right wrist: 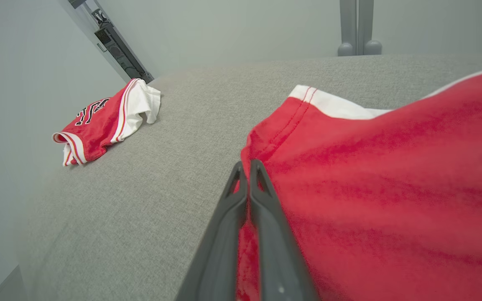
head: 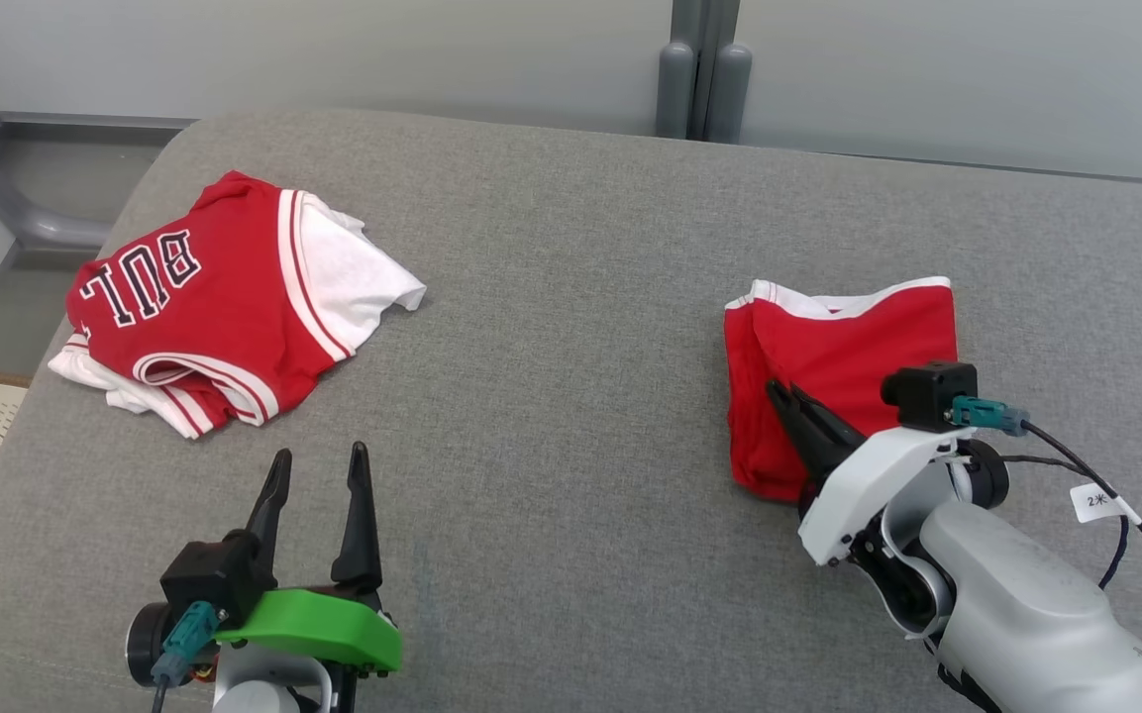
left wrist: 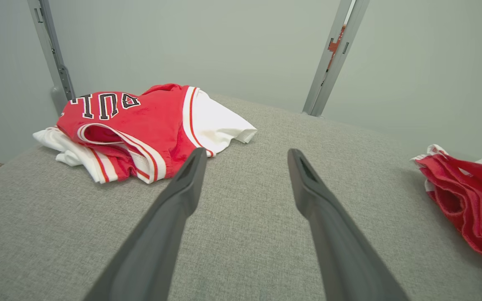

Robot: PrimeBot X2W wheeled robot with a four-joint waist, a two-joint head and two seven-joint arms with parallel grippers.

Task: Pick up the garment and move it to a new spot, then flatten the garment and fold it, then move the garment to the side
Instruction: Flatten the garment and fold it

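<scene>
You have bright, even, diffuse light, with only a faint shadow beside the red garment (head: 848, 347). Your wrist views bend straight lines toward the edges, and the left gripper's fingers (left wrist: 161, 234) look soft up close.

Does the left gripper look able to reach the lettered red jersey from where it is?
Probably yes: the left gripper is open, pointing toward the jersey, with just bare grey cushion between them.

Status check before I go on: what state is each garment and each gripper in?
Jersey: bunched up, lying at the left, untouched.
Shorts: folded over, lying at the right, left edge pinched.
Left gripper: open, empty, over bare fabric.
Right gripper: shut on the shorts' edge.
</scene>
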